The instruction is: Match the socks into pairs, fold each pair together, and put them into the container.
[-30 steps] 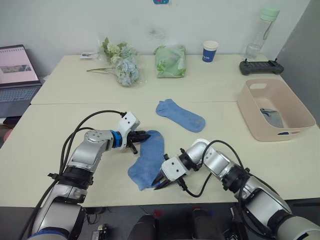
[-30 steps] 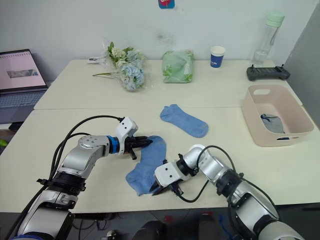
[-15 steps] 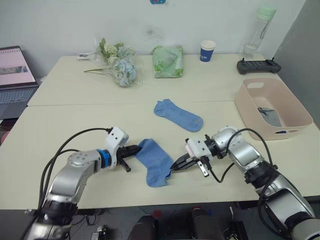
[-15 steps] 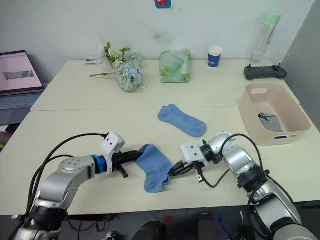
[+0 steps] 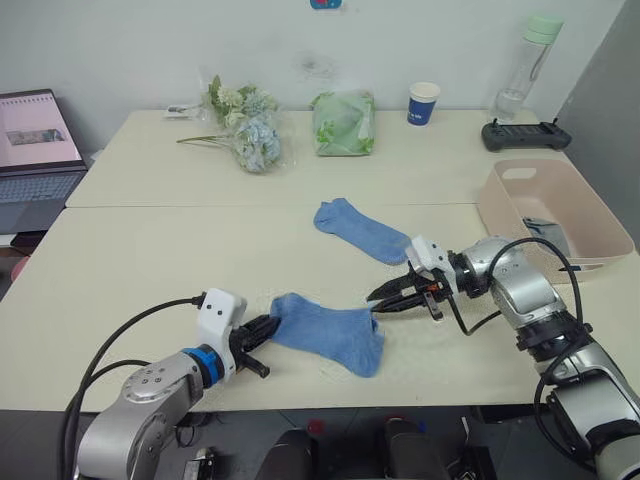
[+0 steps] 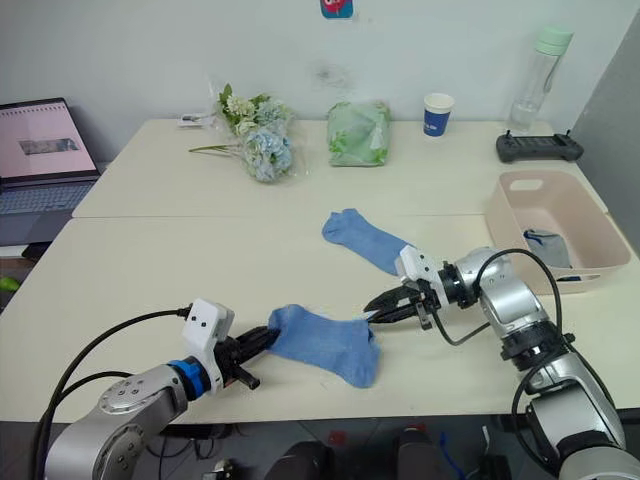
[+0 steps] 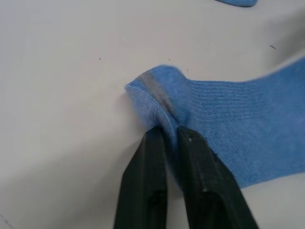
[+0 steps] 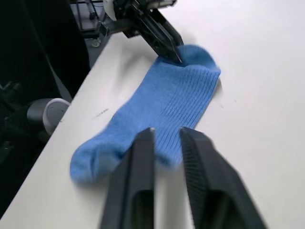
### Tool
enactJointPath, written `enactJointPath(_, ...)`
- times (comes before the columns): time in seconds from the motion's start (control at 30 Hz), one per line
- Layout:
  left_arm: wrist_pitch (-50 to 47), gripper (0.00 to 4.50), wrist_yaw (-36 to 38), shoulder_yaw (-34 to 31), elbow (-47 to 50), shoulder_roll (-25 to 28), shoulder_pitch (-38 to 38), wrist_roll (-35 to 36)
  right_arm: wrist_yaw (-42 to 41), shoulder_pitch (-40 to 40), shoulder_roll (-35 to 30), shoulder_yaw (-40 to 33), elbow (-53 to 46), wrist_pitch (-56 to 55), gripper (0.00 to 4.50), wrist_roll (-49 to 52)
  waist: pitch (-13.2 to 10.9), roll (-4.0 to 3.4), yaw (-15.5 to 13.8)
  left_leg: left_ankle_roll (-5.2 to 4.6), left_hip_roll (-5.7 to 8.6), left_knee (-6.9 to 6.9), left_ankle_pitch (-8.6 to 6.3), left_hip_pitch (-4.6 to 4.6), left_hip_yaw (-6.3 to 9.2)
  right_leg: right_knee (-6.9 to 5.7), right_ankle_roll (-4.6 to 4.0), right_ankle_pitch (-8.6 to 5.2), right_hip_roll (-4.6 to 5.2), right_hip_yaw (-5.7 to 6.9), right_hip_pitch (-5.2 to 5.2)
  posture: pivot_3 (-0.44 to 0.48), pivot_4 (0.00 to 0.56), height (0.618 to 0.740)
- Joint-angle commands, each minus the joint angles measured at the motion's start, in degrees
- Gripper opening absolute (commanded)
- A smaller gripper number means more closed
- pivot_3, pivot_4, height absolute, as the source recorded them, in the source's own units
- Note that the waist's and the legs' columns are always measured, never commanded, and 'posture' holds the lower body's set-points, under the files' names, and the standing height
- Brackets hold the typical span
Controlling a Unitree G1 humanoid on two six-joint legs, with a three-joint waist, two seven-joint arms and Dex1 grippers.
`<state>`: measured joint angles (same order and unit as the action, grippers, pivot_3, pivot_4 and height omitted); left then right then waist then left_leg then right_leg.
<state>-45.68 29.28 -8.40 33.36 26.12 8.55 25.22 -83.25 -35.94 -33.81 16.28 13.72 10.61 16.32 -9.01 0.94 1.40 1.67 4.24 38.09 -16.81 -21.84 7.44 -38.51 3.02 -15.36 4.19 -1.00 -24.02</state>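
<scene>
A light blue sock (image 5: 330,334) lies stretched flat near the front edge of the table (image 5: 150,240), held at both ends. The left gripper (image 5: 262,327) has its jaws pressed together on the toe end, and the left wrist view shows the knit bunched up between the two black fingers (image 7: 145,186). The right gripper (image 5: 385,297) meets the opposite end, at the sock's upper edge near the heel; its jaws stand narrowly apart around that edge in the right wrist view, with fabric between the fingertips (image 8: 143,143), so it pinches the sock there. The heel part of the sock points toward the table's front edge.

A second light blue sock (image 5: 362,232) lies flat and free farther back, near the table's middle, just beyond the right gripper and apart from the held one.

The pale pink tub (image 5: 600,225) sits at the right side of the table, well apart from both socks. Inside it a grey sock (image 5: 546,231) shows against the bottom.

Along the back of the table stand a bunch of flowers (image 5: 245,125), a green bag (image 5: 342,122), a blue paper cup (image 5: 423,103), a clear bottle (image 5: 527,62) with a green cap and a black controller (image 5: 525,134). A laptop (image 5: 38,150) is open at the far left.
</scene>
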Motion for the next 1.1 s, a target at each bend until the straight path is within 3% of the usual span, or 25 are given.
enactJointPath(0.03, 1.7, 1.82, 0.8, -4.5, 0.8, 2.4, 1.0, 1.0, 5.0, 2.5, -4.6, -6.8, -6.0, 6.1, 2.30, 1.7, 0.0, 0.00, -0.1, 0.00, 0.00, 0.00, 0.00, -0.03, 0.00, 0.02, 0.00, 0.00, 0.01, 0.00, -0.01, 0.000, 0.150, 0.740)
enactJointPath(0.17, 1.7, 3.07, 6.4, -8.5, -0.1, 5.2, -2.0, 7.2, 15.8, 10.6, -6.1, -12.5, -19.5, 21.1, 2.33, 6.1, 0.0, 0.01, -0.5, 0.00, -0.04, -0.02, 0.00, -0.06, 0.04, 0.03, -0.01, -0.01, 0.01, 0.00, -0.01, 0.000, 0.150, 0.740)
enactJointPath(0.4, 4.6, 3.07, 11.6, -1.2, -10.4, 10.2, -9.8, 3.3, 27.6, 22.4, -4.1, -11.6, -36.0, 38.3, 2.33, 10.7, 0.0, -0.01, -1.0, 0.00, -0.07, -0.03, 0.00, 0.00, -0.01, 0.01, -0.02, -0.01, -0.02, 0.03, 0.05, 0.000, 0.150, 0.740)
enactJointPath(0.57, 10.4, 3.07, 13.4, 4.9, -19.4, 12.3, -13.0, -3.5, 28.0, 25.6, -5.5, -5.2, -38.8, 38.7, 2.33, 8.9, 0.0, 0.00, -1.1, -0.02, -0.02, -0.02, -0.01, 0.04, -0.04, 0.06, -0.01, -0.01, -0.03, 0.02, 0.06, 0.000, 0.150, 0.740)
enactJointPath(0.67, 11.4, 2.47, 14.7, 5.2, -19.9, 12.6, -12.7, -3.4, 29.0, 24.5, -4.9, -3.9, -37.5, 37.8, 2.33, 8.3, 0.0, 0.01, -0.9, -0.02, -0.04, -0.04, -0.01, 0.03, -0.06, 0.04, -0.01, -0.01, -0.03, -0.01, 0.01, 0.000, 0.150, 0.740)
enactJointPath(0.77, 11.6, 1.52, 15.0, 4.4, -19.0, 12.7, -11.2, -3.0, 28.6, 23.1, -4.3, -3.9, -36.8, 37.9, 1.74, 9.3, 0.0, 0.01, -0.9, -0.02, -0.04, -0.03, -0.01, 0.04, -0.06, 0.04, -0.01, -0.01, -0.03, -0.01, 0.03, 0.000, 0.150, 0.740)
enactJointPath(0.93, 10.0, 0.00, 13.2, 2.6, -15.6, 10.8, -8.3, -0.8, 27.9, 21.9, -3.6, -3.9, -35.2, 37.3, 0.02, 9.8, 0.0, 0.01, -1.0, -0.02, -0.04, -0.04, -0.01, 0.03, -0.02, 0.06, -0.01, -0.01, -0.02, 0.01, 0.04, 0.000, 0.150, 0.740)
enactJointPath(1.1, 6.3, 0.00, 9.3, 0.6, -9.8, 7.8, -4.5, 2.4, 26.4, 18.4, -4.9, -4.4, -30.3, 35.2, 0.02, 8.6, 0.0, 0.01, -1.0, -0.02, -0.03, -0.03, -0.01, 0.04, -0.04, 0.04, -0.01, -0.01, -0.02, -0.01, 0.04, 0.000, 0.150, 0.740)
